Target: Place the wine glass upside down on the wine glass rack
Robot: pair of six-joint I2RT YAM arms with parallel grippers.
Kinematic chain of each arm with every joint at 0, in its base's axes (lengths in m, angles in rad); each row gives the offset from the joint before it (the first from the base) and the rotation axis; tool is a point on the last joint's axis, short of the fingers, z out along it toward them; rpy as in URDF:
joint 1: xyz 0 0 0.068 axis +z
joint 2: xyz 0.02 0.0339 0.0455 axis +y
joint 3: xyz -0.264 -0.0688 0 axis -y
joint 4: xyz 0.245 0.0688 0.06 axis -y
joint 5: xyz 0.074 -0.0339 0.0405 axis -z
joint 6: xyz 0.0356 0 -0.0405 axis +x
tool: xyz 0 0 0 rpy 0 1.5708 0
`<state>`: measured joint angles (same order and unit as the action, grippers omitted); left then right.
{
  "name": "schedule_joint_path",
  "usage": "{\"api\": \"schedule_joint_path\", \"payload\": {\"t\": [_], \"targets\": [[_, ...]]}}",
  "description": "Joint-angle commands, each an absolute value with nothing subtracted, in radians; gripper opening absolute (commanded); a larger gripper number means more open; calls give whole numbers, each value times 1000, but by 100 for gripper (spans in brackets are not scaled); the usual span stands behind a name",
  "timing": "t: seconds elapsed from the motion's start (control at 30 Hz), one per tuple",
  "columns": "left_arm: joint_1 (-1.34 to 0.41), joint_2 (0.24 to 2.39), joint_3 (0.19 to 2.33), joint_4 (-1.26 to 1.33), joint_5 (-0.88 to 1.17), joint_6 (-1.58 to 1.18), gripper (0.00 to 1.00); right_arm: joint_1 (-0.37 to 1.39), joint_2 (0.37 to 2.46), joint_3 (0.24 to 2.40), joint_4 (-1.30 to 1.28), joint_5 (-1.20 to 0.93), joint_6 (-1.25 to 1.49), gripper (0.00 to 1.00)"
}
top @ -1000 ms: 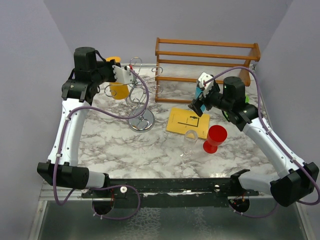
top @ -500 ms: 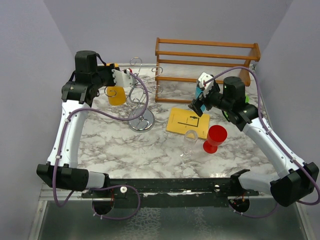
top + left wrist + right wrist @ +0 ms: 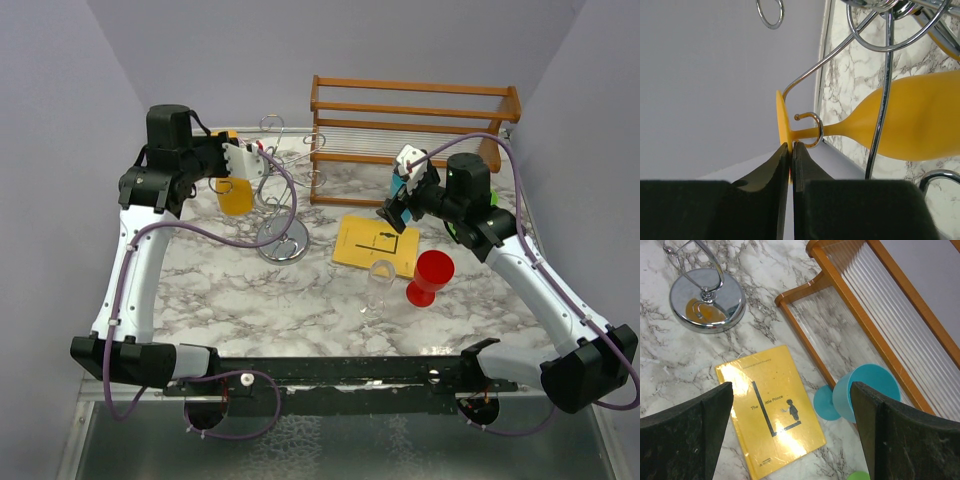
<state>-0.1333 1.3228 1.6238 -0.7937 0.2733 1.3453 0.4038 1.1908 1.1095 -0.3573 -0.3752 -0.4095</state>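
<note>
Wine glass (image 3: 920,120) foot in left hand (image 3: 790,148)

Bright even light, glare on yellow book (image 3: 771,405) and wine glass rack (image 3: 707,299)

Plain pale lilac-grey walls (image 3: 200,40) close the left, back and right sides. Surface (image 3: 230,290): white marble pattern with grey veining, evenly lit. A dimpled grey metal sheet (image 3: 350,440) lies below its near edge.
</note>
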Motion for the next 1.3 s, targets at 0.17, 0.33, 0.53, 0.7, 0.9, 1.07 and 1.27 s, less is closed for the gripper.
{"api": "schedule_joint_path", "payload": {"t": [0.17,0.33,0.53,0.7,0.9,1.07,1.27], "targets": [[-141,1304,1611,-848,336,1352,18,397,1191,1109,-344,-388,-422,100],[-141,1302,1598,-862,336,1356,23,397,1192,1110,-345,-386,-422,100],[-141,1295,1602,-887,333,1371,32,397,1196,1127,-361,-364,-426,100],[-141,1286,1616,-892,332,1367,42,397,1200,1134,-379,-288,-451,100],[-141,1277,1657,-882,323,1308,52,397,1244,1159,-379,-166,-428,99],[-141,1276,1699,-900,314,1288,62,397,1300,1210,-412,-73,-391,98],[-141,1257,1721,-904,282,1246,66,350,1377,1299,-470,-46,-319,95]]}}
